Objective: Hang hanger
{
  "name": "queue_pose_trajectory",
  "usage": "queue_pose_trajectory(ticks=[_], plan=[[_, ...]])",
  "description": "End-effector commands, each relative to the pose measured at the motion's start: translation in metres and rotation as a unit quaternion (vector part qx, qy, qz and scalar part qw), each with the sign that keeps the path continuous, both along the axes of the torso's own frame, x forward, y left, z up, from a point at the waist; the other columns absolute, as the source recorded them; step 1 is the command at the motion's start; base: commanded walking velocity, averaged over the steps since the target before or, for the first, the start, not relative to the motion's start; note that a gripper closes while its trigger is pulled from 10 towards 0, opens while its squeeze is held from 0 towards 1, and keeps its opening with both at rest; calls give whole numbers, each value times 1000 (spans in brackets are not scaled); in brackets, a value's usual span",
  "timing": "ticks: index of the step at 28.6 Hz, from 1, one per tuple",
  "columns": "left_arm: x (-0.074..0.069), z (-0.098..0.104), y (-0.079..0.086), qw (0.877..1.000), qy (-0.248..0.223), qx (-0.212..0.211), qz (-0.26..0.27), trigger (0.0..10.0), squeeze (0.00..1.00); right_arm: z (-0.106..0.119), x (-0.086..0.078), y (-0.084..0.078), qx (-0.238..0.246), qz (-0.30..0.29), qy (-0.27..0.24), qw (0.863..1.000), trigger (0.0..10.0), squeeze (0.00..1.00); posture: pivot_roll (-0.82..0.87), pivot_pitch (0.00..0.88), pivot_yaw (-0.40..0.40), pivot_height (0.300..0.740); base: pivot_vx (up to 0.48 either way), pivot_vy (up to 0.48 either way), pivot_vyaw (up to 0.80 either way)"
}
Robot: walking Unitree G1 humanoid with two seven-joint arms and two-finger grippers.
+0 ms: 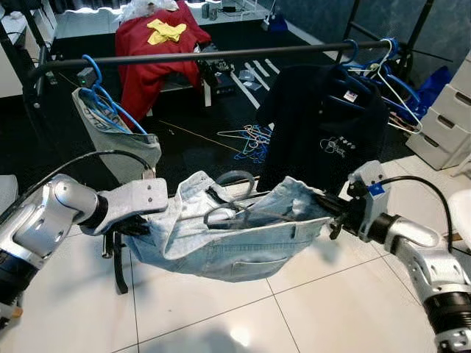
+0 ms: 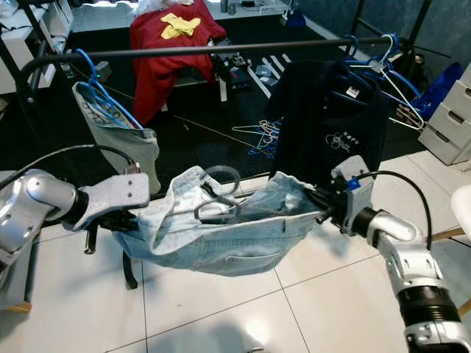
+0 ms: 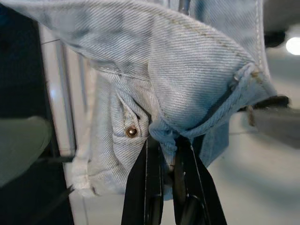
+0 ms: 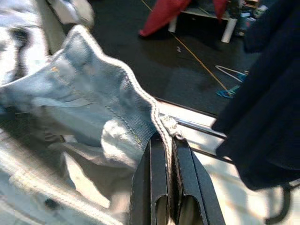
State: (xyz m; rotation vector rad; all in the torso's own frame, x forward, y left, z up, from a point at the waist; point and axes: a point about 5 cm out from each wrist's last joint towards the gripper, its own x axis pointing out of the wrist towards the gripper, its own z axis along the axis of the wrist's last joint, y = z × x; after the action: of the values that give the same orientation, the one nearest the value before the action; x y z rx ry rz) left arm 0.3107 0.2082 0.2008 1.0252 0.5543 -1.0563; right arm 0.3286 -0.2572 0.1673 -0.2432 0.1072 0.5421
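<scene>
My left gripper and right gripper clench the jeans, hanger inside, before the rail; shirt logo unreadable.

A dark polo shirt hangs near the rail's right end. Red fabric drapes over furniture behind. White drawers stand at the floor's right edge.

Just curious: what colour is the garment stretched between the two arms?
Light blue denim garment, pale and faded; the left wrist view shows it best.

Pale blue denim garment, black rail
</scene>
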Motion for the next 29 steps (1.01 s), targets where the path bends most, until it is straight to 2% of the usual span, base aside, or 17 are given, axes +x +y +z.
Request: queue_pose_trajectory(ticks=[1,3,6,7,9,10,11,12,13,14,16,17,18,20,22,24,29], plan=[[-5,-8,27,997,28,55,42,0,0,11,-3,-31,-18,-70,-24,997,0,0,-192,136,-15,740,0,0,0],[-6,-10,10,998,31,36,28,0,0,7,-3,-16,-3,-45,-18,999,0,0,-197,135,-9,740,0,0,0],[-6,-10,10,998,31,36,28,0,0,7,-3,-16,-3,-45,-18,999,0,0,-197,135,-9,740,0,0,0],[-5,-10,0,999,32,28,22,0,0,2,-2,-2,7,-26,-16,1000,0,0,-197,135,-7,740,0,0,0],[-5,-10,0,999,32,28,22,0,0,2,-2,-2,7,-26,-16,1000,0,0,-197,135,-7,740,0,0,0],[-4,-9,-10,999,32,22,18,0,0,-3,-1,16,16,-3,-12,1000,0,0,-195,134,-4,740,0,0,0],[-4,-9,-10,999,32,22,18,0,0,-3,-1,16,16,-3,-12,1000,0,0,-195,134,-4,740,0,0,0],[-4,-8,-16,999,34,21,17,0,0,-8,0,33,22,19,-11,1000,0,0,-192,134,-4,740,0,0,0],[-4,-8,-16,999,34,21,17,0,0,-8,0,33,22,19,-11,1000,0,0,-192,134,-4,740,0,0,0],[-4,-7,-18,999,37,20,21,0,0,-10,1,46,30,33,-12,999,0,0,-190,135,-5,740,0,0,0],[-4,-7,-18,999,37,20,21,0,0,-10,1,46,30,33,-12,999,0,0,-190,135,-5,740,0,0,0],[-4,-7,-18,999,40,16,28,0,0,-11,2,58,40,46,-15,998,0,0,-191,134,-4,740,0,0,0],[-4,-7,-18,999,40,16,28,0,0,-11,2,58,40,46,-15,998,0,0,-191,134,-4,740,0,0,0],[-5,-9,-17,998,43,5,47,0,0,-14,4,78,53,66,-20,996,0,0,-189,135,-3,740,0,0,0],[-5,-9,-17,998,43,5,47,0,0,-14,4,78,53,66,-20,996,0,0,-189,135,-3,740,0,0,0],[-4,-10,-20,997,40,-17,60,0,0,-16,5,87,61,71,-23,995,0,0,-189,136,-2,740,0,0,0],[-4,-9,-28,996,31,-51,65,0,0,-13,8,90,81,54,-34,995,0,0,-188,137,-3,740,0,0,0]])
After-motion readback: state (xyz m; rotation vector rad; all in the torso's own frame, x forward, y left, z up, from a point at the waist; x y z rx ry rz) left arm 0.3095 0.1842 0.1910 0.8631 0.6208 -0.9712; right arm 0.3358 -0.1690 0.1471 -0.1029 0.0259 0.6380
